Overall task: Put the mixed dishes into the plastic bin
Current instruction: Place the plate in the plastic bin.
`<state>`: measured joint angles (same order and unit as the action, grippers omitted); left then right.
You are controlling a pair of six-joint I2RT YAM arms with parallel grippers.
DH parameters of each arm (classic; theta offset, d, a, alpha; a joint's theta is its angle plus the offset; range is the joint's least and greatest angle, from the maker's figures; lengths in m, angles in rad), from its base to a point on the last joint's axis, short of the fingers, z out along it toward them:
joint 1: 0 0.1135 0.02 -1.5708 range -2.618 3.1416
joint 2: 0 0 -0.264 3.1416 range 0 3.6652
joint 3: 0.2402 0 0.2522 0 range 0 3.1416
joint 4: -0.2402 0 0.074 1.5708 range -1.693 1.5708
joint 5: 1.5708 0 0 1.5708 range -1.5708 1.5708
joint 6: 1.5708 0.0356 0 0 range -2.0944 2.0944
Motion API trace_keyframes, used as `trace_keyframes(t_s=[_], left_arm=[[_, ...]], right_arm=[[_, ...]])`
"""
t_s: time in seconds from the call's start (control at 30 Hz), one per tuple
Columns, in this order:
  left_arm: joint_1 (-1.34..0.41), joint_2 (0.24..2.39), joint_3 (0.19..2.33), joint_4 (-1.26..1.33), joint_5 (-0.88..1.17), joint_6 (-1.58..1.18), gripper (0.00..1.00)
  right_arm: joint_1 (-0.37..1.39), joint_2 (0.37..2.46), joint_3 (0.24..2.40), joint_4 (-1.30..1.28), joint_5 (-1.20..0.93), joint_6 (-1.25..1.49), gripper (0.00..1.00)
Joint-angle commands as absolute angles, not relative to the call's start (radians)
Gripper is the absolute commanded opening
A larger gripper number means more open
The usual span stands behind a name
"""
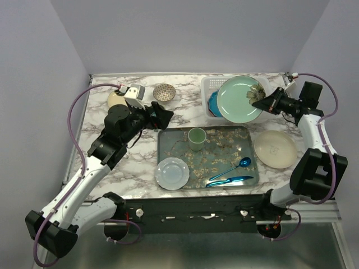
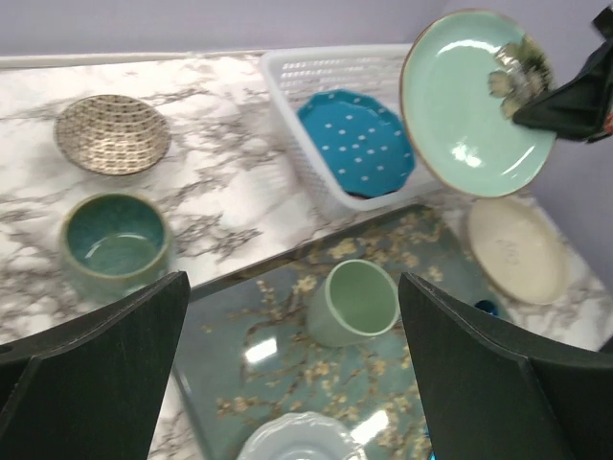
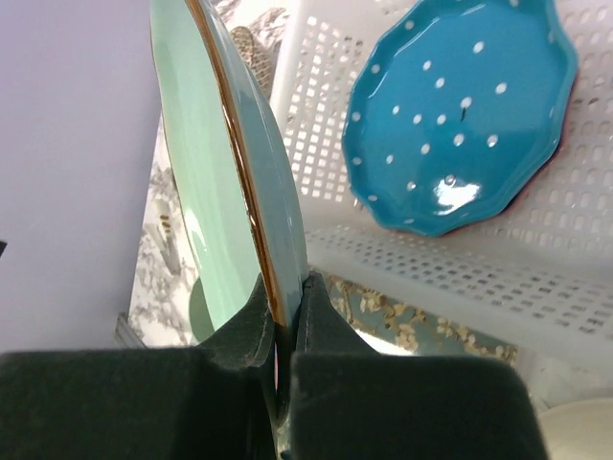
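1. One mint-green plate (image 1: 240,98) is pinched at its rim by the right fingers (image 1: 265,104), which are closed narrowly on it. It tilts steeply over the right end of the white bin (image 1: 208,84), and a flower is printed on its face near the grip.
2. One teal dotted plate (image 1: 213,104) lies flat inside the bin, below and to the left of the held plate.
3. One cream plate (image 1: 275,149) rests on the marble surface (image 1: 185,84), to the right of the tray and near the right arm.
4. One pale blue plate (image 1: 172,172) sits at the near left corner of the grey, blossom-patterned tray (image 1: 165,147). That makes four plates, and a fifth lies at the far left of the surface.
5. One green cup (image 1: 197,138) stands upright at the far side of the same tray.
6. One blue spoon (image 1: 233,167) and one blue knife (image 1: 230,180) lie side by side at the tray's near right.
7. One speckled bowl (image 1: 164,92) stands on the surface left of the bin. One teal cup (image 2: 115,241) stands nearer the left arm, apart from the bowl.
8. The left fingers (image 1: 164,116) are spread wide and hold nothing. They hang just beyond the tray's far left corner.
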<state>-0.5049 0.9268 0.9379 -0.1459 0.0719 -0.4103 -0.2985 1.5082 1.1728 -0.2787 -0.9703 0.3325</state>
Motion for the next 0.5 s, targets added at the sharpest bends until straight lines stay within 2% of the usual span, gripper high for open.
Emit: trace_keyframes(t_s=[0.0,0.47], left_arm=[[-0.5,0.879,0.885,-0.232,-0.067,-0.232,0.99],[-0.497,0.825,0.85,-0.244,-0.097,-0.186,0.99]], right_arm=[[-0.264,1.595,1.301,-0.202,-0.887,0.393,0.02],[-0.184,1.879,1.492,-0.213,-0.776,0.37,0.05]])
